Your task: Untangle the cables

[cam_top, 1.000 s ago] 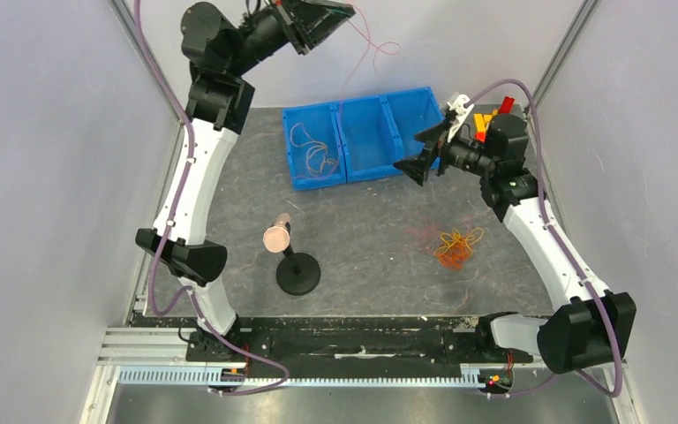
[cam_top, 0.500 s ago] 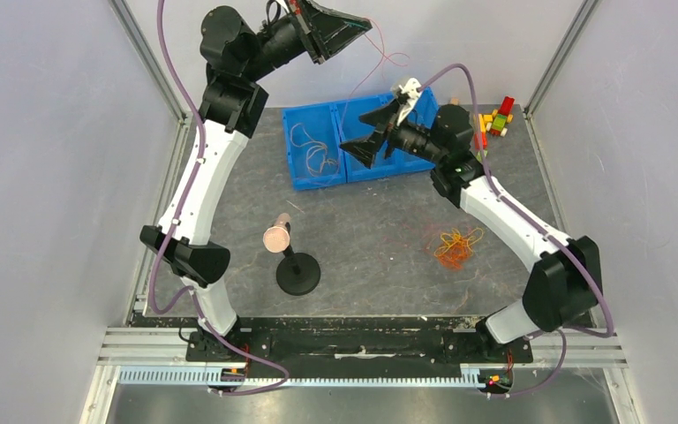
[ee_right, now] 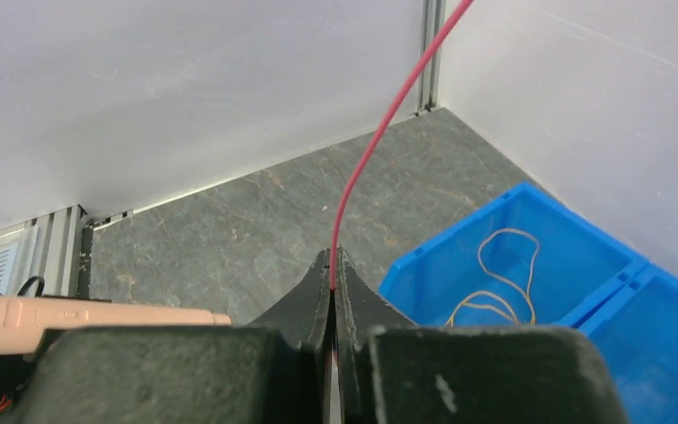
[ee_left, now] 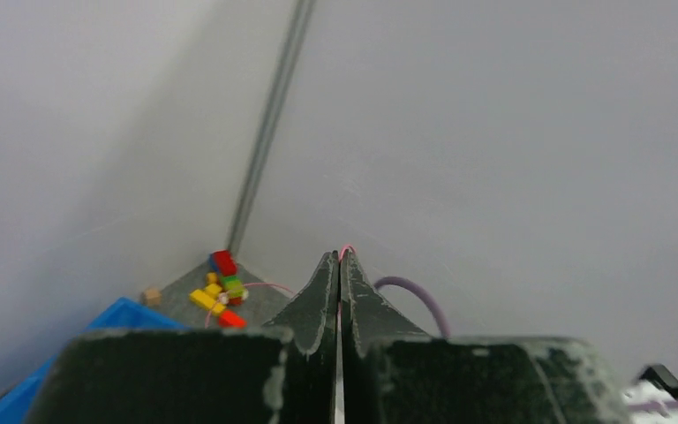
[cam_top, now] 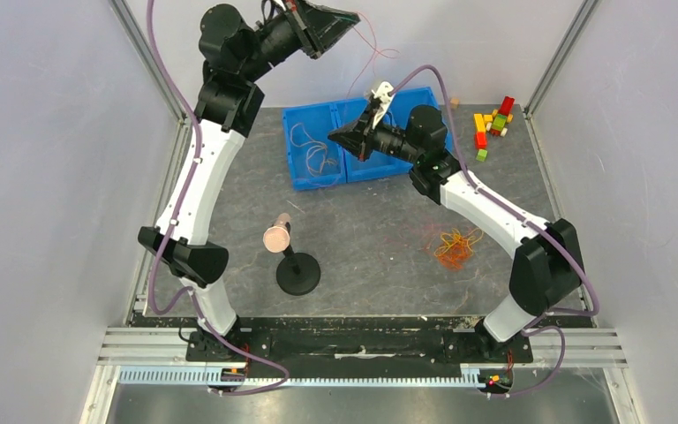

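Top external view: shows left gripper (cam_top: 353,16) raised high in front of the back wall (cam_top: 477,35), and right gripper (cam_top: 333,134) reaching leftward over the blue bin (cam_top: 318,179), near the divider between its left and middle compartments. Links the two with one red-pink cable (cam_top: 372,37), running from the upper fingertips in a loose curve down toward the lower ones. Places an orange cable (cam_top: 312,150), loosely looped, in the left compartment of the bin. Places a tangle of orange and yellow cables (cam_top: 453,248) flat on the table (cam_top: 380,221), right of centre, well apart from both grippers and from the bin. Also marks a black stand (cam_top: 297,273) topped by a pale pink cylinder, near the middle of the table, and toy blocks (cam_top: 493,119) in the far-right corner.

Left wrist view: confirms jaws pressed together, with a sliver of the red-pink cable pinched at the very tip; blocks and a corner of the bin at lower left.

Right wrist view: confirms jaws closed to a narrow seam on the same cable, rising from between the fingertips in a gentle curve up and to the right, out of frame; bin with the orange loop at lower right, pink cylinder at the left edge.
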{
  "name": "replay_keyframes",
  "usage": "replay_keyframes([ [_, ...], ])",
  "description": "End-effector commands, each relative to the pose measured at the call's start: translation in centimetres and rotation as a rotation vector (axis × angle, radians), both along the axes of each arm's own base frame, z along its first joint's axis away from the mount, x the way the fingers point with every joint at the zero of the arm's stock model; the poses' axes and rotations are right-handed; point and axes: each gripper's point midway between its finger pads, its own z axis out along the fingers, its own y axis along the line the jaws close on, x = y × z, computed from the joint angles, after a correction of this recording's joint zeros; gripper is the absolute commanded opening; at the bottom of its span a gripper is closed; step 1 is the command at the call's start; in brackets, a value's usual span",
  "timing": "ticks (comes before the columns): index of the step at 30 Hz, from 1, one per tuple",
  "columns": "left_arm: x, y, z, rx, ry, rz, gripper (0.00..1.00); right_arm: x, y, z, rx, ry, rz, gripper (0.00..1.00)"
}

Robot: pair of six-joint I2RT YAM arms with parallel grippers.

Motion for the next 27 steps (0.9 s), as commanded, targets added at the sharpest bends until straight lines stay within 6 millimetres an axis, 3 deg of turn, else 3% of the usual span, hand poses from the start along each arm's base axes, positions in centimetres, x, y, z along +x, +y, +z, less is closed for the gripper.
replay_keyframes([
  [1,3.5,6.0,0.5,0.079,-0.057,0.371,0.02,-0.6,-2.7,1.9,0.011,-0.026,-0.052,0.0],
  [4,6.5,9.2,-3.9,0.296,-0.064,0.568,0.02,-1.0,-5.9,5.0,0.071,-0.028,-0.079,0.0],
  [7,8.0,10.8,-12.0,0.502,0.062,0.564,0.02,-2.1,-9.4,9.8,0.151,-0.101,-0.113,0.0],
  [9,7.6,10.7,-17.3,0.636,0.137,0.477,0.02,-3.2,-11.5,13.2,0.201,-0.158,-0.13,0.0],
  [11,5.8,9.6,-21.8,0.735,0.176,0.321,0.02,-3.9,-13.1,15.7,0.232,-0.204,-0.154,0.0],
  [13,3.9,8.4,-24.5,0.768,0.207,0.194,0.02,-4.5,-14.2,17.6,0.268,-0.242,-0.169,0.0],
  [17,-0.3,6.0,-27.2,0.77,0.224,-0.057,0.02,-4.5,-15.3,19.9,0.306,-0.282,-0.2,0.0],
  [20,-2.8,4.6,-28.5,0.789,0.203,-0.139,0.02,-4.3,-15.8,21.1,0.338,-0.299,-0.209,0.0],
  [25,-4.6,2.8,-27.3,0.712,0.193,-0.225,0.04,-5.0,-15.3,21.0,0.378,-0.254,-0.144,0.0],
  [27,-5.3,2.3,-25.9,0.665,0.157,-0.263,0.19,-5.5,-15.1,20.3,0.377,-0.244,-0.119,0.0],
])
